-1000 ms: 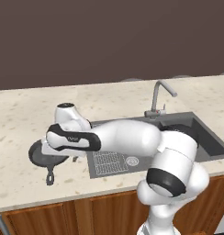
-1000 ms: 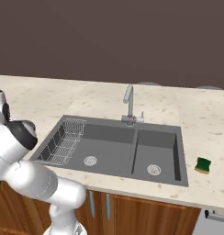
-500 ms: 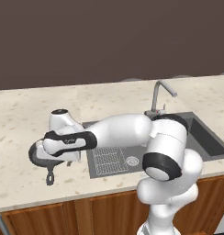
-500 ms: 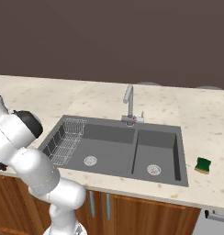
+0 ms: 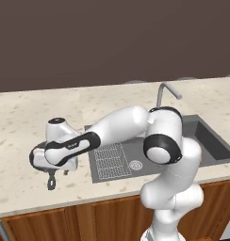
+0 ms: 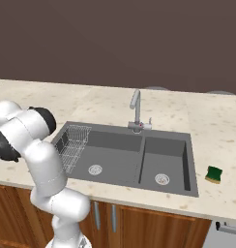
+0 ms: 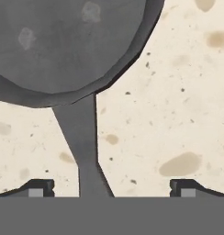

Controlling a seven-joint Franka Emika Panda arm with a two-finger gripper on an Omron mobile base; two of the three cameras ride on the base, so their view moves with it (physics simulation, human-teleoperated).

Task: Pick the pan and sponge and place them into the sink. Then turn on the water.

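Hand view looks straight down on the pan [image 7: 63, 46], whose handle [image 7: 84, 147] runs toward the end effector [image 7: 111, 186] and passes between its two fingertips [image 7: 40, 187], closer to one tip than the other. The end effector is released, jaws spread wide, with nothing gripped.

Left base view puts the pan [image 5: 41, 157] on the counter [image 5: 22, 122] to the left of the sink [image 5: 211, 146], mostly hidden under the hand; its ringed handle end [image 5: 51, 181] pokes out toward the near edge.

To do this step well, I would judge the hand should shift sideways a little so the handle sits midway between the tips, then descend until the fingers straddle it before closing. Gripping close to the bowl rather than out at the narrow ring end should limit how much the heavy pan droops or swings when lifted. The lift then needs to clear the sink rim and the wire rack [image 6: 74, 143] in the left basin.

The pan is a round, dark grey skillet with a flat mottled floor, a low rim, and a short handle that tapers away from the bowl.

The sponge [image 6: 214, 174], green with a yellow edge, lies on the counter just right of the sink [image 6: 134, 160], well apart from the pan. No water runs from the faucet [image 6: 136, 109].
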